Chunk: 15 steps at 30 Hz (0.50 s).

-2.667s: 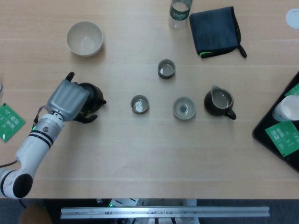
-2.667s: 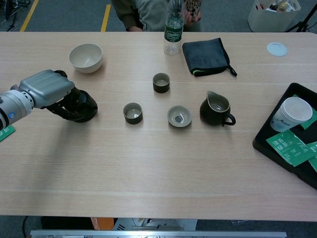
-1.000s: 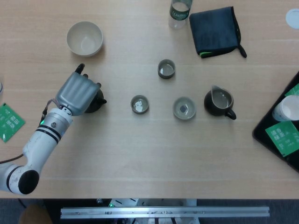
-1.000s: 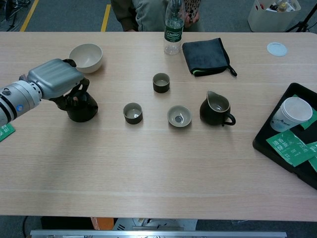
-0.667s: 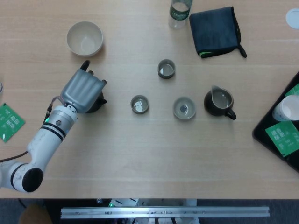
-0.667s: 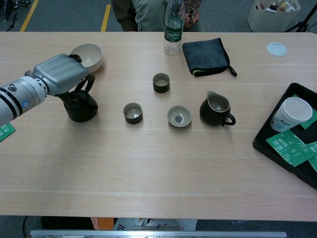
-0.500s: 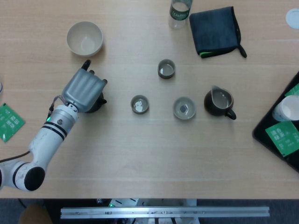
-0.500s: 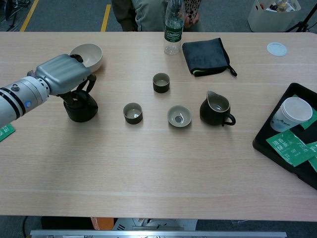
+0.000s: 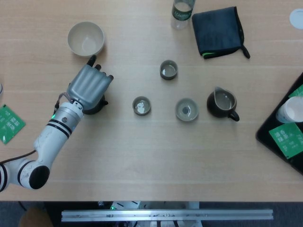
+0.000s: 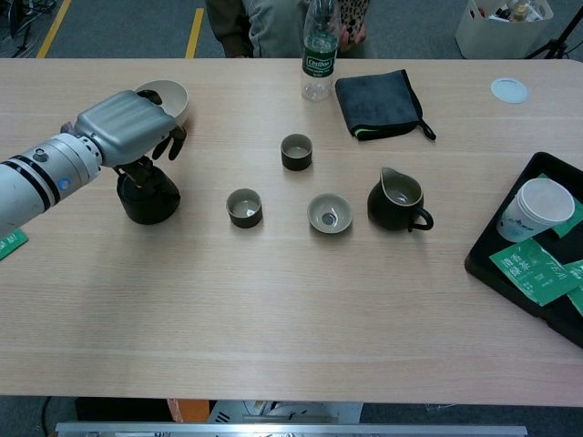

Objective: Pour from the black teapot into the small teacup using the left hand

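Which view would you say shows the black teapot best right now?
The chest view: the teapot shows its whole body below the robot hand. In the head view the hand covers most of it.

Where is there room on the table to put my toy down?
The whole near half of the table, in front of the teacups, is bare. It is crowded in the middle row, from the black teapot under the left hand to the dark pitcher, and by the black tray.

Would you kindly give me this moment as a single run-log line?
phase: reach | left robot hand: above black teapot, fingers apart, no grasp visible | teapot: upright on table | nearest small teacup: right of teapot | right robot hand: unseen
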Each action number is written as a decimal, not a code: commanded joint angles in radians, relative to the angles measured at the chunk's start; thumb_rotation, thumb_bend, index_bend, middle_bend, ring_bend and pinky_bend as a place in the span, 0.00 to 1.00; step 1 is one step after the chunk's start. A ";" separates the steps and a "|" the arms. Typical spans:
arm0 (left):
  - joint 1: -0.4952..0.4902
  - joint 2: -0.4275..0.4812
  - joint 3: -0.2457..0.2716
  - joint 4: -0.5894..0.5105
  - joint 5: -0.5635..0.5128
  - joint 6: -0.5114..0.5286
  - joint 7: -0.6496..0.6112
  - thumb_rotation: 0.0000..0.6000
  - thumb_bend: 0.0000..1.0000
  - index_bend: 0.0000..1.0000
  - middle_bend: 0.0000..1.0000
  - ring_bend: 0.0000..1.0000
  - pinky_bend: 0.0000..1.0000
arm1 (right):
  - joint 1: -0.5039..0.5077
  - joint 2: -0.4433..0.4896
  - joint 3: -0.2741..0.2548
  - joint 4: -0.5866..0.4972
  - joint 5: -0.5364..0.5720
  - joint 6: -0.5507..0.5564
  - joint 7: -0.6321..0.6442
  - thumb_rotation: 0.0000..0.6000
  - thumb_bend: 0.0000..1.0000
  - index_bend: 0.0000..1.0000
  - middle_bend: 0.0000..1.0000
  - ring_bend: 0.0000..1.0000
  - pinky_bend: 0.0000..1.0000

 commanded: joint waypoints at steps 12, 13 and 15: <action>0.014 -0.002 0.004 0.038 0.080 0.000 -0.066 1.00 0.20 0.27 0.35 0.19 0.12 | -0.002 -0.002 0.001 0.005 -0.001 0.003 0.007 1.00 0.00 0.36 0.39 0.23 0.23; 0.014 -0.003 0.003 0.040 0.078 -0.004 -0.070 1.00 0.20 0.26 0.34 0.18 0.12 | -0.002 -0.002 0.001 0.005 -0.002 0.003 0.007 1.00 0.00 0.36 0.39 0.23 0.23; 0.015 -0.007 0.003 0.051 0.076 -0.011 -0.078 1.00 0.20 0.25 0.32 0.16 0.12 | -0.003 -0.002 0.001 0.006 -0.002 0.004 0.007 1.00 0.00 0.36 0.39 0.23 0.23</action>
